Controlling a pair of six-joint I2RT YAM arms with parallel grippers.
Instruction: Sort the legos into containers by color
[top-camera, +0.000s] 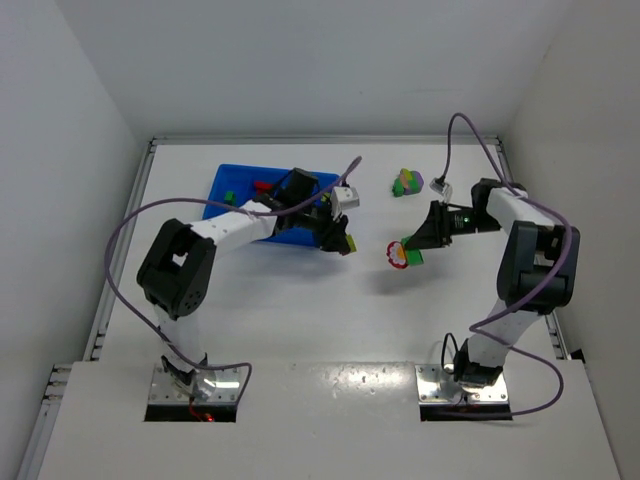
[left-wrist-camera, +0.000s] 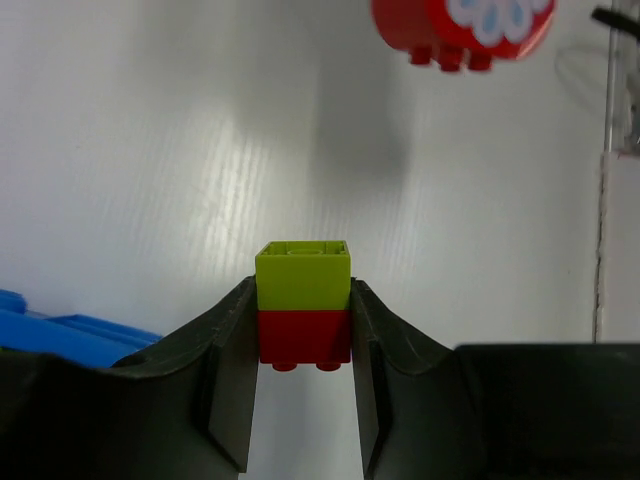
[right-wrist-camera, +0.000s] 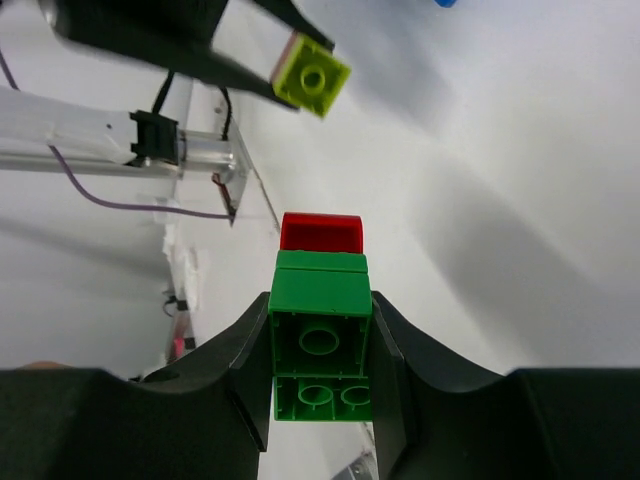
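l tool (left-wrist-camera: 303, 295) tight on lime/red stack (left-wrist-camera: 303, 268), r tool (right-wrist-camera: 321, 305) tight on part-hidden green clump (right-wrist-camera: 320, 345)

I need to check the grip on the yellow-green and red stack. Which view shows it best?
The left wrist view: the stack sits centred and close, pinched in the left gripper, yellow-green brick above red. The right wrist view shows mostly its yellow-green end, small, near the top. The top external view shows it tiny.
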